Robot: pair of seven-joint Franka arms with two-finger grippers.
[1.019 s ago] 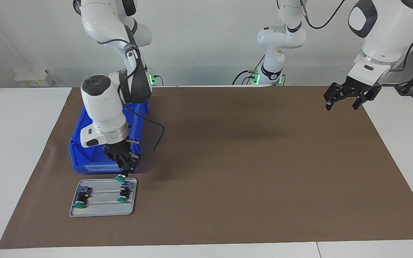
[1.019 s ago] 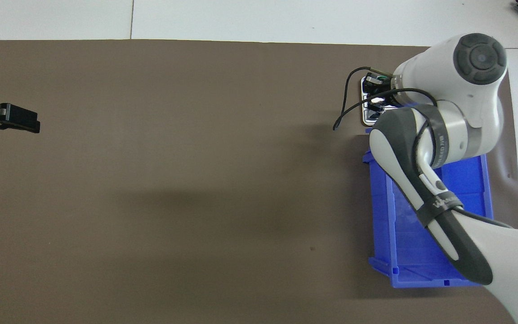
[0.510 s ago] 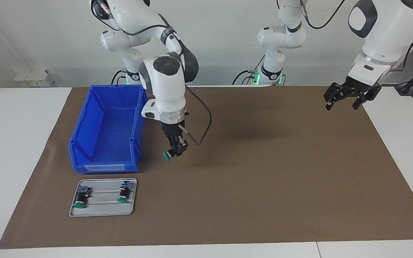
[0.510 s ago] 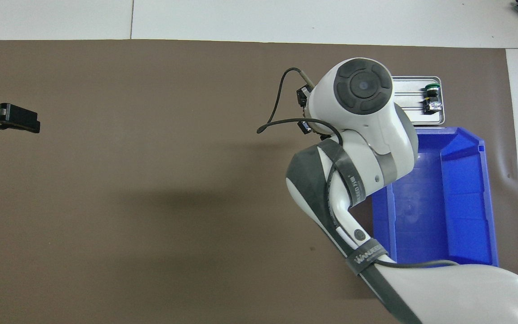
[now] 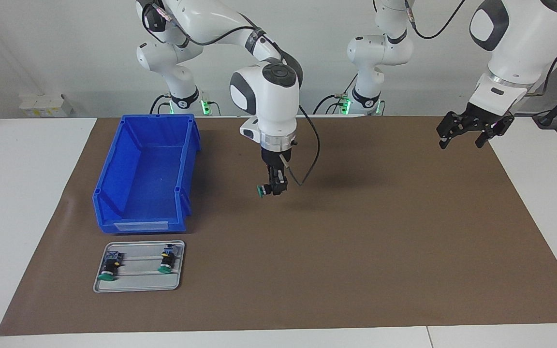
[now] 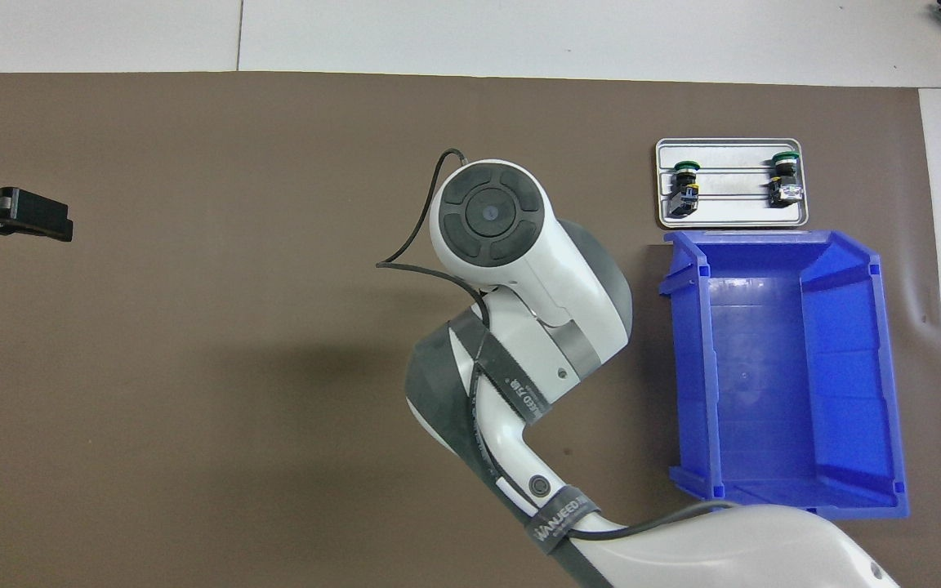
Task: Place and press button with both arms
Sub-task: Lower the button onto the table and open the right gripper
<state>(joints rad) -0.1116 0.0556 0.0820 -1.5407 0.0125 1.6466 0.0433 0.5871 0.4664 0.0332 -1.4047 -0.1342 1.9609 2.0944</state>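
Observation:
My right gripper (image 5: 274,189) hangs over the brown mat (image 5: 356,241), near its middle and beside the blue bin. It is shut on a button (image 5: 262,191) whose green cap points sideways toward the bin. In the overhead view the right arm's wrist (image 6: 491,216) hides that gripper and its button. Two more buttons (image 5: 109,268) (image 5: 166,261) lie on a grey tray (image 5: 138,284); they also show in the overhead view (image 6: 685,184) (image 6: 785,175). My left gripper (image 5: 463,140) (image 6: 29,222) waits open and raised over the mat's edge at the left arm's end.
A blue bin (image 5: 145,164) (image 6: 781,367) stands open on the mat at the right arm's end, with nothing visible inside. The tray (image 6: 732,214) lies just farther from the robots than the bin. White tabletop borders the mat.
The right arm has lifted a button off the tray and carried it past the bin toward the mat's middle. Two buttons stay on the tray. The left arm has not moved.

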